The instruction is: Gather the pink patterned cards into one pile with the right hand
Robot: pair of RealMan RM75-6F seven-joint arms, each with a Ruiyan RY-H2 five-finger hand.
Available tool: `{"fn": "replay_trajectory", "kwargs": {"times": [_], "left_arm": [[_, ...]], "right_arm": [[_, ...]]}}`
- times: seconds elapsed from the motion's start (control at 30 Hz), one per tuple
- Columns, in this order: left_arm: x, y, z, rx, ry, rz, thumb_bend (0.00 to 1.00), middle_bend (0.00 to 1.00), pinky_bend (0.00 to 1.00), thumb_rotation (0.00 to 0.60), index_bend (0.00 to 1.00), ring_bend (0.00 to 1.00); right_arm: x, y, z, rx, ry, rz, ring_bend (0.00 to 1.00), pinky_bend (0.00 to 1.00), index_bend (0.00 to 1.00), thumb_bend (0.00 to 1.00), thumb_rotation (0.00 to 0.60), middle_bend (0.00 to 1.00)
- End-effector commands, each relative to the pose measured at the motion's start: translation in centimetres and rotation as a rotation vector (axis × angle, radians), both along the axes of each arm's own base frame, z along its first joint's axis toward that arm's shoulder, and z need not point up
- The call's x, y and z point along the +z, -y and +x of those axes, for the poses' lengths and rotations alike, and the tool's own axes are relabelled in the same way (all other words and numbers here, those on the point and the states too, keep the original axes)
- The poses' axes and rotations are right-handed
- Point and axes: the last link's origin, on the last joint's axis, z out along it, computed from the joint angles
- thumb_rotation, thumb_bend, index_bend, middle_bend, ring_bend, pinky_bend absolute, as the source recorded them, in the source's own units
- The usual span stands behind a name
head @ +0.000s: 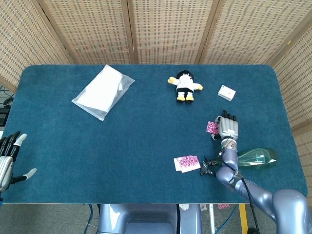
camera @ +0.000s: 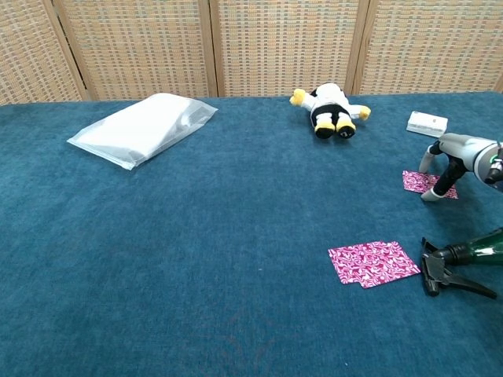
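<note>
Slide the far card to the pile

Your right hand (camera: 454, 158) rests fingers (camera: 431, 191) apart on the lone pink card (camera: 418, 181); press down gently and drag it near, toward the pile (camera: 372, 261).

Blue table (head: 146, 131). Right hand (head: 228, 128) at right of centre, fingers spread, resting on a single pink card (head: 211, 127). Small pile of pink cards (head: 186, 163) lower, just left of a green spray bottle (head: 253, 157). Plush toy (head: 185, 86) and small white box (head: 226, 92) upper right. Clear plastic bag (head: 103, 91) upper left. Left hand (head: 9, 158) open at lower left edge.
</note>
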Motion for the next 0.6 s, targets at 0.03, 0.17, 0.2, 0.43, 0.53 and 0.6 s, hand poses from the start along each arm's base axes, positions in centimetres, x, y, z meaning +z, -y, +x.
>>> {"fn": "replay_trajectory", "kwargs": {"times": [0.03,0.17,0.2,0.43,0.53,0.6], "left_arm": [[0.00,0.00,0.01,0.000,-0.001,0.000,0.00,0.00,0.00,0.600,0.00,0.00],[-0.02,0.01,0.01,0.000,-0.001,0.001,0.00,0.00,0.00,0.600,0.00,0.00],[-0.01,0.01,0.01,0.001,-0.002,0.001,0.00,0.00,0.00,0.600,0.00,0.00],[-0.03,0.00,0.02,0.001,-0.003,0.002,0.00,0.00,0.00,0.600,0.00,0.00],[-0.04,0.02,0.02,0.002,-0.005,0.003,0.00,0.00,0.00,0.600,0.00,0.00],[-0.05,0.00,0.03,0.003,-0.007,0.003,0.00,0.00,0.00,0.600,0.00,0.00]], "right_arm": [[0.01,-0.03,-0.09,0.002,0.003,-0.003,0.00,0.00,0.52,0.31,0.600,0.00],[0.08,-0.02,-0.11,0.007,0.009,-0.013,0.00,0.00,0.54,0.31,0.600,0.00],[0.10,-0.02,-0.12,0.010,0.011,-0.016,0.00,0.00,0.54,0.31,0.600,0.00],[0.18,-0.09,-0.23,0.013,0.020,-0.018,0.00,0.00,0.55,0.31,0.600,0.00],[0.28,-0.11,-0.21,0.017,0.024,-0.023,0.00,0.00,0.56,0.31,0.600,0.00],[0.32,-0.16,-0.24,0.017,0.028,-0.025,0.00,0.00,0.56,0.31,0.600,0.00]]}}
